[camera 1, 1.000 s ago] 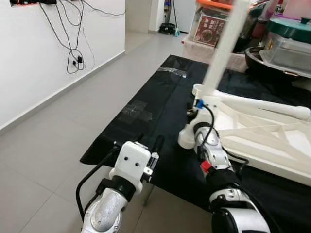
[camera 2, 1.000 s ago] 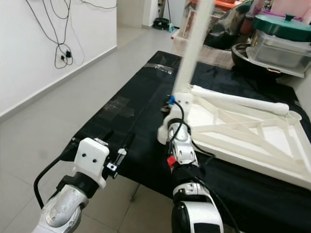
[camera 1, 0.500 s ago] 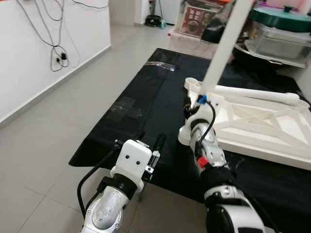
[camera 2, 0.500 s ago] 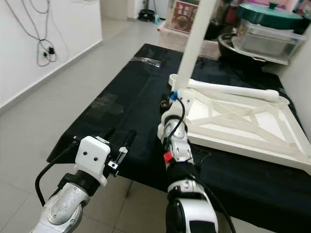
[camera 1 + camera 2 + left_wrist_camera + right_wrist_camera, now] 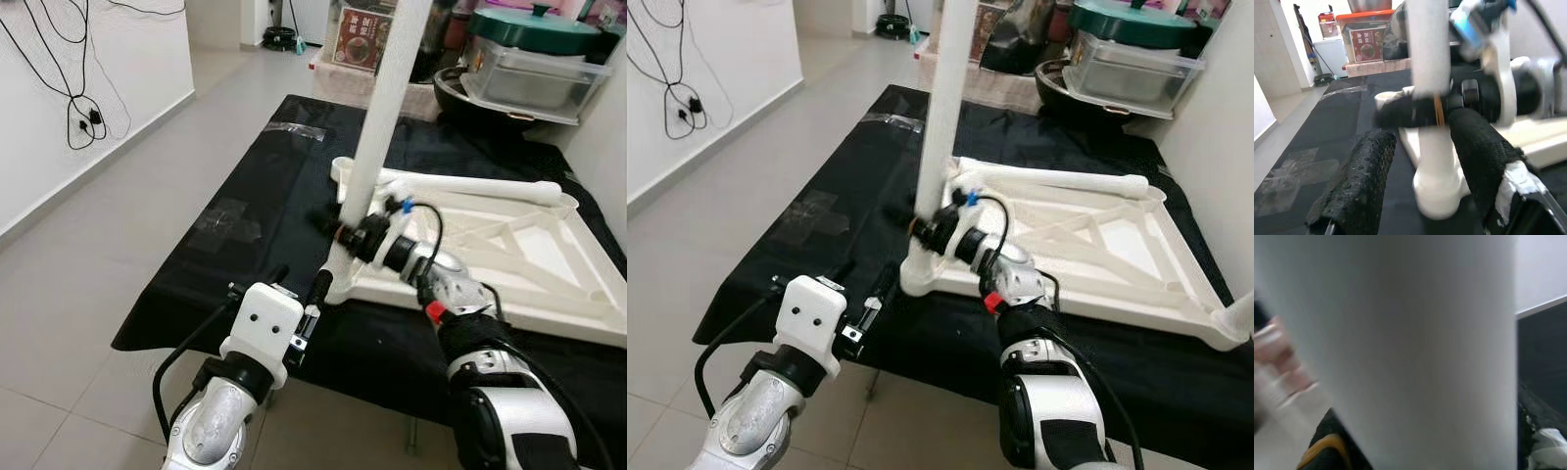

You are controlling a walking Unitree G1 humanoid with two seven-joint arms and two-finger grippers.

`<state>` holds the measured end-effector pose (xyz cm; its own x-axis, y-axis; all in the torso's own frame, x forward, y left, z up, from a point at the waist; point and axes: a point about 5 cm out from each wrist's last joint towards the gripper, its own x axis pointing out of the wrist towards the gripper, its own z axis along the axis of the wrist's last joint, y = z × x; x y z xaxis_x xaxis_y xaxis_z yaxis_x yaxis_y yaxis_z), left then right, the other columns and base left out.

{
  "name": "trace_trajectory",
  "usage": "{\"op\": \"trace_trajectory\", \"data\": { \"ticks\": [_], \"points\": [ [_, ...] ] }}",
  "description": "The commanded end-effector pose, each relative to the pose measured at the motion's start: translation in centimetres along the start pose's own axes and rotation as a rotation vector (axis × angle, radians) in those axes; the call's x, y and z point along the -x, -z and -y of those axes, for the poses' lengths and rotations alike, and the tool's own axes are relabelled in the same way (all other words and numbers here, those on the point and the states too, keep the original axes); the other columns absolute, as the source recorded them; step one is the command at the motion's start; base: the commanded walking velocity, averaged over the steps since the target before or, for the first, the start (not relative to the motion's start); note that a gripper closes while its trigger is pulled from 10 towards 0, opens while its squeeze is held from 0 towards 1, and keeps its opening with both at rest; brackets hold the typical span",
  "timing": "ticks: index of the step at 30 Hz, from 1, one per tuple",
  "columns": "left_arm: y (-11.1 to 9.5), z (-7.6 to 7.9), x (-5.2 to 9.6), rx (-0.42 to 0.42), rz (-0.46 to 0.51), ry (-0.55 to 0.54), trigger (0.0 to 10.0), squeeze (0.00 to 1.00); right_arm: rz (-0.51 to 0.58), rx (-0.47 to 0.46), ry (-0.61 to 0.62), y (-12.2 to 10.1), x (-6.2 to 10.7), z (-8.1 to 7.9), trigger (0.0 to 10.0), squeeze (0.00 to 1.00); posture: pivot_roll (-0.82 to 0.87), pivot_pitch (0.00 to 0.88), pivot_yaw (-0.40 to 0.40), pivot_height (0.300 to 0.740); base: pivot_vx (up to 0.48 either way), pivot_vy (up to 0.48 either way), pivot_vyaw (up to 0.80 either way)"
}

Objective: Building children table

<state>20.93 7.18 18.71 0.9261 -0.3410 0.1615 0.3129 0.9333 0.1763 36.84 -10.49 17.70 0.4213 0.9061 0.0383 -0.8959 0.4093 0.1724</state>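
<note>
two claws are in view. right claw [image 5: 345, 233]: fingers clamped on the white table leg [image 5: 382, 103], gripping it low on the shaft, just above the corner socket [image 5: 339, 285]. the leg stands nearly upright, leaning slightly, and rises from the claw past the upper edge of the head views. in the right wrist view the leg [image 5: 1400, 347] sits directly against the camera as a blurred white column.

left claw [image 5: 299, 284]: fingers apart, holding nothing. one finger [image 5: 1356, 181] and the other [image 5: 1479, 156] are spread with a clear gap between them, and through that gap the socket [image 5: 1437, 191] and the lower leg lie just ahead. whether a fingertip touches the socket cannot be told; in the head views the tip lies right beside it.

table frame [image 5: 509, 250]: white, upside down, lying flat on a black sheet [image 5: 255, 196] beyond and to the right of the right claw. cross braces run diagonally inside the frame. a second white leg [image 5: 480, 186] lies flat along the far edge of the frame.

beyond the frame: a green-lidded container [image 5: 529, 49] and a red-labelled box [image 5: 358, 39]. to the left of the left claw: grey tile floor [image 5: 88, 255] and black cables [image 5: 69, 78] hanging on the white wall.
</note>
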Motion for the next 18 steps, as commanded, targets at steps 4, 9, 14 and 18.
{"op": "trace_trajectory", "data": {
  "ticks": [4, 9, 14, 18],
  "points": [
    [0.1, 0.1, 0.0, -0.003, -0.010, -0.002, 10.0, 0.00, -0.029, -0.054, -0.102, 1.3, -1.4, -1.1, 9.8, 0.00, 0.16, 0.071, -0.125, 0.740, 0.000, 0.000, 0.00],
    [0.1, 0.1, 0.0, -0.002, -0.010, -0.004, 10.0, 0.00, 0.056, -0.074, -0.002, 0.3, -1.7, -0.3, 0.0, 0.00, 0.16, 0.071, -0.125, 0.740, 0.000, 0.000, 0.00],
    [0.1, 0.2, 0.0, -0.001, -0.010, -0.003, 10.0, 0.00, 0.073, 0.010, 0.192, -0.1, -1.1, 0.9, 0.0, 0.00, 0.16, 0.070, -0.128, 0.740, 0.000, 0.000, 0.00],
    [0.2, 0.2, 0.0, -0.001, -0.010, -0.001, 10.0, 0.00, 0.062, 0.080, 0.431, 0.2, -0.4, 2.0, 0.0, 0.00, 0.15, 0.065, -0.124, 0.740, 0.000, 0.000, 0.00]
  ]
}}
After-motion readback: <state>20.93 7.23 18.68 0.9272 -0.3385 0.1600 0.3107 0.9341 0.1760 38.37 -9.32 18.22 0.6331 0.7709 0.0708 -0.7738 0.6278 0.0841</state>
